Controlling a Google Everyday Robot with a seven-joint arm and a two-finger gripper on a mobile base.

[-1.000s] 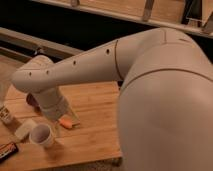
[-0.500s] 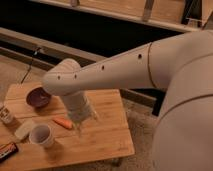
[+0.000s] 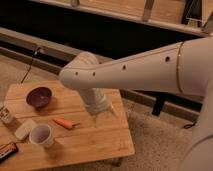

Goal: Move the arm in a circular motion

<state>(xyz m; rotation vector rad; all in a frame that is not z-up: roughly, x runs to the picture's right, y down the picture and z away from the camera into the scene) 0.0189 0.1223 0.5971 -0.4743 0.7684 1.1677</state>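
Over the desk (image 3: 95,142) right half, the arm (image 3: 135,72) hangs with its pincer (image 3: 102,116) holding nothing, aperture unclear, beside the carrot (image 3: 65,123); circle looks mid-sweep, remaining arc can't be judged.

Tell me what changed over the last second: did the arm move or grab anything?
The arm swung right across the table, its pincer now right of the carrot. It took hold of nothing. Bowl, cup and carrot stayed put.
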